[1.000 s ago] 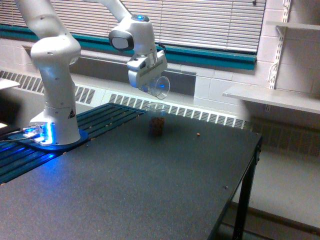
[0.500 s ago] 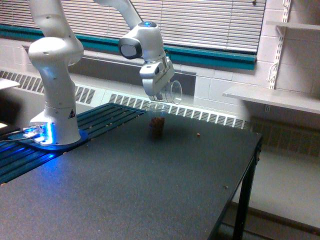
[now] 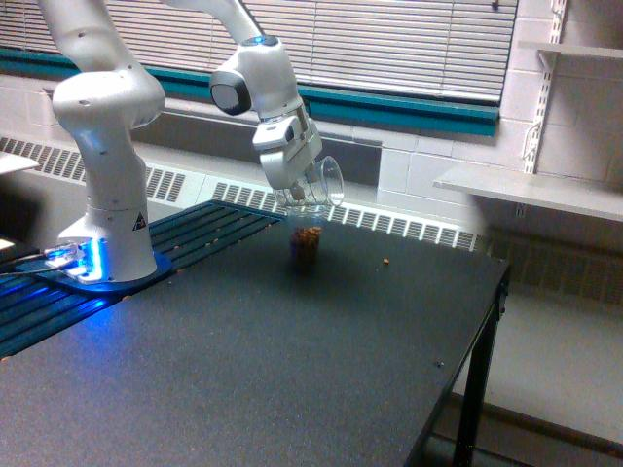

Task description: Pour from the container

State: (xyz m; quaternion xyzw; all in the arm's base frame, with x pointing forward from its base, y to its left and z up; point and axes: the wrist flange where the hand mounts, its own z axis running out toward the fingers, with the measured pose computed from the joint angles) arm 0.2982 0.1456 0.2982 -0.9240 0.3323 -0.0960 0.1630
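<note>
Container (image 3: 323,182) tilted just above cup (image 3: 306,236)

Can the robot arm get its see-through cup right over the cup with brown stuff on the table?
Probably yes. The gripper holds the tilted container just above the standing cup, with nothing between them.

Clear plastic cup (image 3: 322,182), wide round rim, tipped on its side, mouth toward 3 o'clock, held aloft; contents not discernible.

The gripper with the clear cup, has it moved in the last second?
Yes. The gripper swung toward the exterior view's right, then came back down over the standing cup.
</note>
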